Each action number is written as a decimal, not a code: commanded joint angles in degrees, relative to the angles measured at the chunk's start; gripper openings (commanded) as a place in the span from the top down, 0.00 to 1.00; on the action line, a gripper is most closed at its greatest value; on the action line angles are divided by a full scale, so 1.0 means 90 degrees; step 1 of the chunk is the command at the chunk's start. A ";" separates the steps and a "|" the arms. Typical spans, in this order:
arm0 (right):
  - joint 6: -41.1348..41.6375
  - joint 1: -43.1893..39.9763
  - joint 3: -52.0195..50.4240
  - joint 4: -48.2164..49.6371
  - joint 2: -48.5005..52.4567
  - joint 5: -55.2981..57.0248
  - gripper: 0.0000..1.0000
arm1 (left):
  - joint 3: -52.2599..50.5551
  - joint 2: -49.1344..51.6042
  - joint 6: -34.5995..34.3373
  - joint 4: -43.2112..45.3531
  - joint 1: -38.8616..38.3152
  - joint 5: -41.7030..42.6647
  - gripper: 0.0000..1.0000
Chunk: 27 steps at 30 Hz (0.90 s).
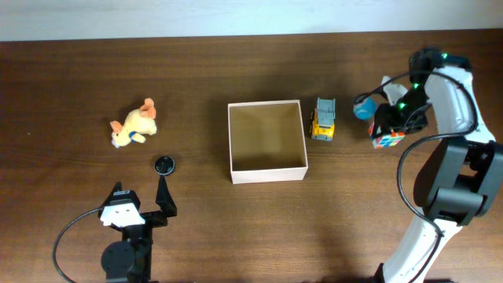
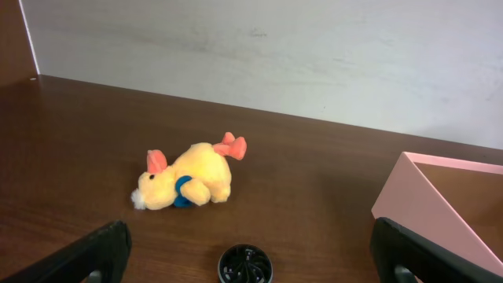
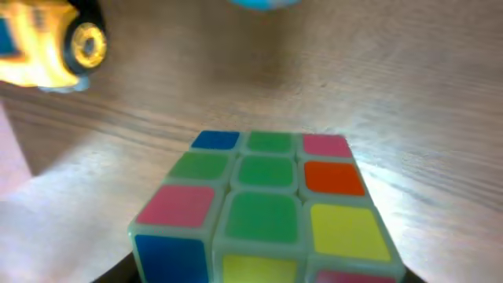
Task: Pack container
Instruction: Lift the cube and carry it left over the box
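The right pincer (image 1: 390,124) sat over the colour cube (image 1: 387,141) near the counter's (image 1: 196,86) right edge, and it gripped the cube. A yellow truck (image 1: 323,120) stood between it and the container (image 1: 267,175) at mid-counter. The left pincer (image 1: 141,196) gaped wide apart by the front edge, with a black disc (image 1: 164,164) just ahead and open wood toward the container's left wall.

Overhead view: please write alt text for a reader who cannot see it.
An empty square container sits mid-table, a yellow toy truck beside it. A plush toy and black disc lie left; the right gripper is over a puzzle cube.
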 commanded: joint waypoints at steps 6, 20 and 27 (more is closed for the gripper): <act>0.0444 0.0534 0.1683 -0.0777 0.0007 -0.0087 0.58 | -0.0012 0.0007 0.0102 -0.0032 0.0036 0.0073 0.01; 0.2161 0.2555 0.2922 -0.0901 0.0010 -0.0029 0.58 | -0.0012 0.0007 0.0102 -0.0032 0.0039 0.0073 0.01; 0.3145 0.3543 0.2922 -0.0733 0.0010 0.0163 0.58 | -0.0012 0.0007 0.0102 -0.0032 0.0039 0.0073 0.01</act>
